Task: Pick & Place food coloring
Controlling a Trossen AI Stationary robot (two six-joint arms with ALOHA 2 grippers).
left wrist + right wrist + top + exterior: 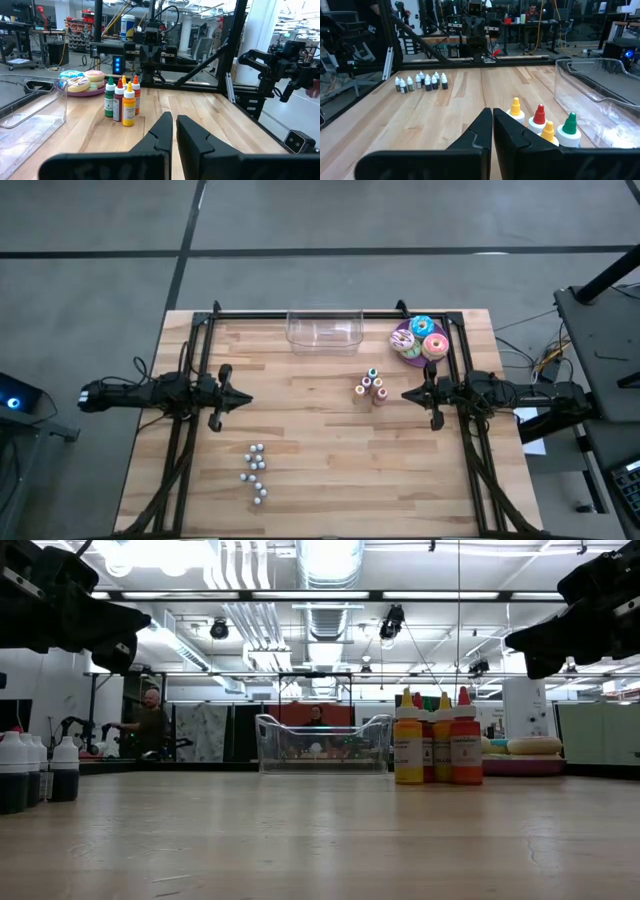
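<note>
The food coloring (371, 386) is a tight cluster of small upright bottles standing on their bases on the wooden table, right of centre. Their caps are green, red, yellow and orange (122, 102) (542, 126) (437, 745). My right gripper (404, 394) (492, 117) hovers level just right of them, shut, pointing toward the table's left. My left gripper (248, 398) (174, 124) hovers level at the table's left side, shut, pointing toward the bottles across the bare middle. Neither gripper holds anything.
A clear plastic container (325, 330) stands at the far edge, centre. A purple plate of frosted doughnuts (420, 340) sits at the far right. Several tiny white-capped bottles (255, 470) (420, 82) stand near the front left. Black frame rails (200, 360) run along both sides.
</note>
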